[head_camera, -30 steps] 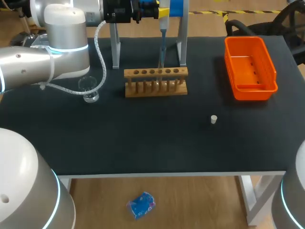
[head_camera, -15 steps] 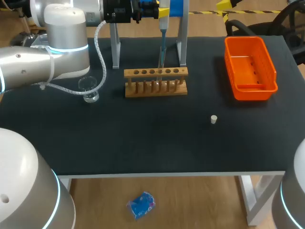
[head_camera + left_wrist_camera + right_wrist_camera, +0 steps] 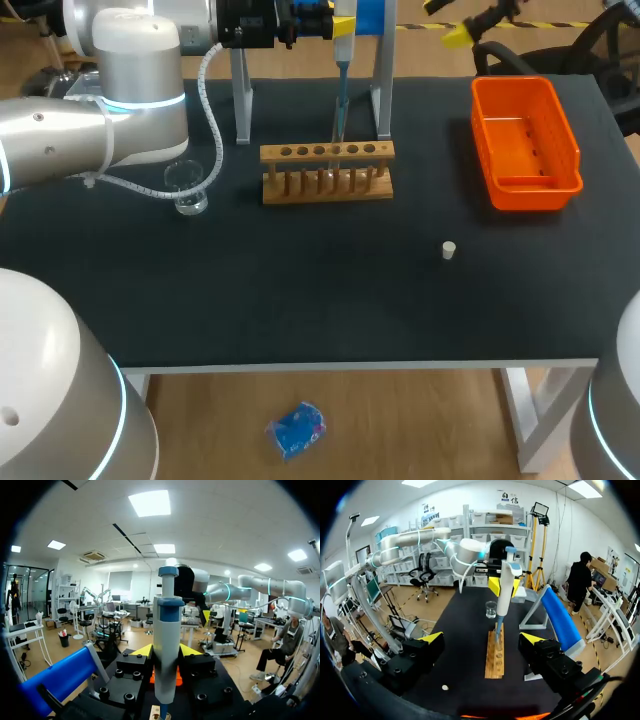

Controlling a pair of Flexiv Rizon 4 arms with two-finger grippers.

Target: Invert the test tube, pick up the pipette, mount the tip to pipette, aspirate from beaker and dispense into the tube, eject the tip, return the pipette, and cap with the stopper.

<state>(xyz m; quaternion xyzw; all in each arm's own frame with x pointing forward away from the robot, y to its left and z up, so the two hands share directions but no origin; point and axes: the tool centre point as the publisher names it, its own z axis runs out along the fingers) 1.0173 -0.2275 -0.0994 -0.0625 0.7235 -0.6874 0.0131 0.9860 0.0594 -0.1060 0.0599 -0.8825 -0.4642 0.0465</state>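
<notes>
Saw pipette (image 3: 166, 630) pinched in left pincer (image 3: 165, 651), upright above rack (image 3: 327, 170), tip (image 3: 338, 125) down at rack's middle. Found right pincer (image 3: 482, 639) spread wide, rack ahead of it. Spotted beaker (image 3: 186, 187) left of rack, on surface (image 3: 300, 300). Noted stopper (image 3: 449, 250) loose on surface, apart from rack and tray (image 3: 560, 130).

Left gripper (image 3: 335, 22) clamped, right gripper (image 3: 482, 639) spread.
Left arm (image 3: 60, 140) extends from the left to the far middle, its 2 fingers pinching the upright pipette (image 3: 504, 592); the right gripper's 2 fingers stand wide apart.
</notes>
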